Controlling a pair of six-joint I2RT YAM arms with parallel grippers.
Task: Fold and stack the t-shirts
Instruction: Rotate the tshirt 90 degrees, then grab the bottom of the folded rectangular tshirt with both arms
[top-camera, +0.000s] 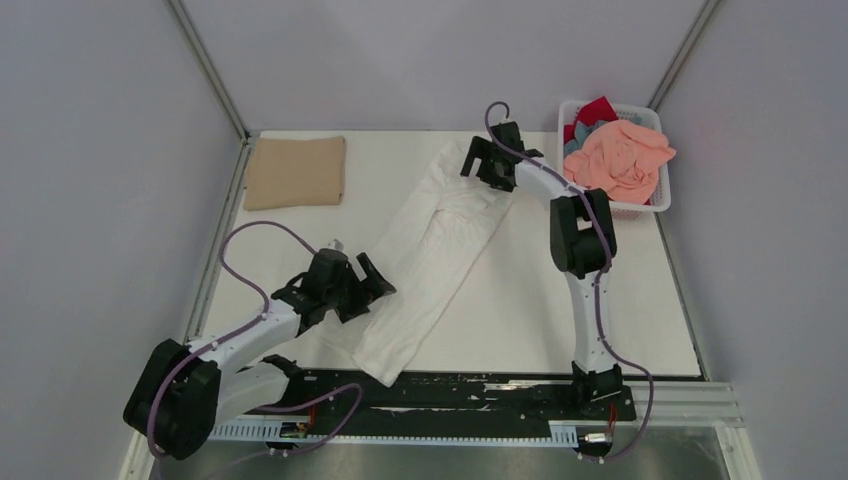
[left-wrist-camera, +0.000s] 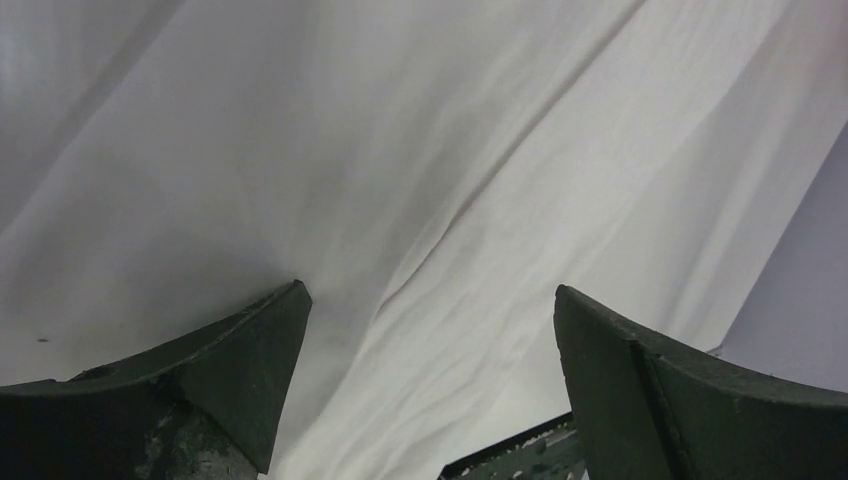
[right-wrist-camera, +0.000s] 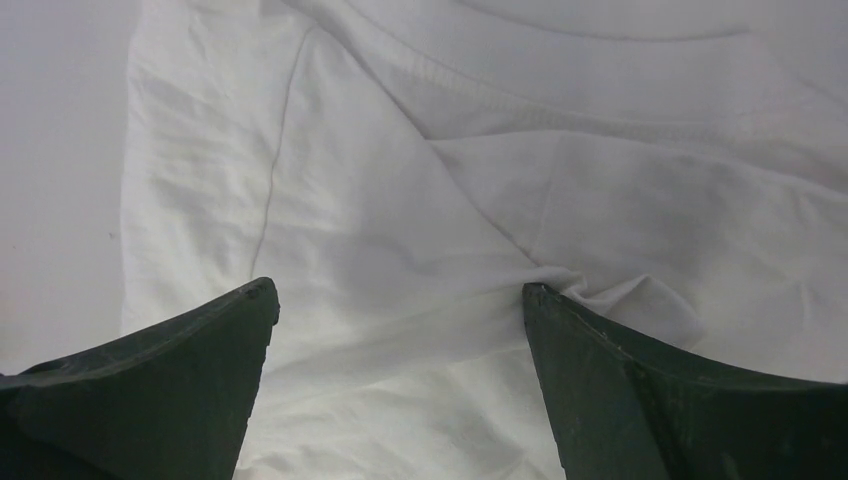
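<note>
Dark fingers (left-wrist-camera: 230, 380) of the left jaws stand spread, one white t-shirt (left-wrist-camera: 430, 180) filling the gap between them; right jaws, also spread, hang over its seamed end, pinching nothing. Only the overhead view shows the whole desk (top-camera: 560, 300), one folded tan t-shirt (top-camera: 296, 172) left of both, and one basket (top-camera: 660, 205) right of the right jaws with three partly hidden shirts: salmon pink (top-camera: 620, 160), red (top-camera: 598, 108), grey-blue (top-camera: 577, 148)

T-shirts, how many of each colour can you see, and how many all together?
White t-shirt: 1
Tan t-shirt: 1
Salmon pink t-shirt: 1
Red t-shirt: 1
Grey-blue t-shirt: 1
Total: 5 showing; the basket may hide more underneath.
</note>
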